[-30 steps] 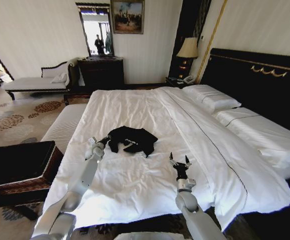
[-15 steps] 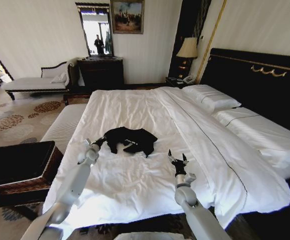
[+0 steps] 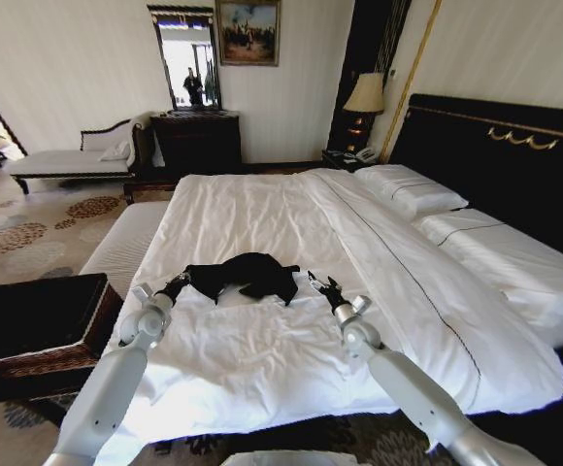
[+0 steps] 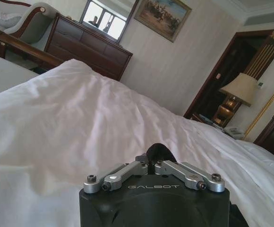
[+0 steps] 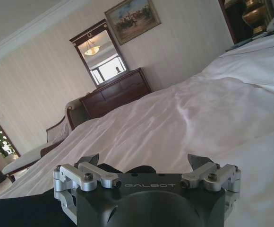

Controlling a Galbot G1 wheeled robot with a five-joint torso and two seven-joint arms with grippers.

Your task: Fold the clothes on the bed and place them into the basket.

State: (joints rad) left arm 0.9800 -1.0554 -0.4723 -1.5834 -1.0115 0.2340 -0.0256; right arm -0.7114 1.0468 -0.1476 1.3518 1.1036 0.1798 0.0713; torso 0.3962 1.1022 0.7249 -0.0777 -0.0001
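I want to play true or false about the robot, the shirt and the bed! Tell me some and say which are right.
1. The black short-sleeved T-shirt lies on the big bed's white duvet. True.
2. The left pincer is shut on the shirt's edge. True.
3. The right pincer is shut on the shirt. False: its fingers are open, beside the shirt.
4. The shirt is inside the dark brown woven wicker basket. False: the basket stands on a dark wooden stand, left of the bed.

Both arms reach forward; the left gripper (image 3: 176, 285) has its jaws closed, the right gripper (image 3: 320, 284) spread wide.
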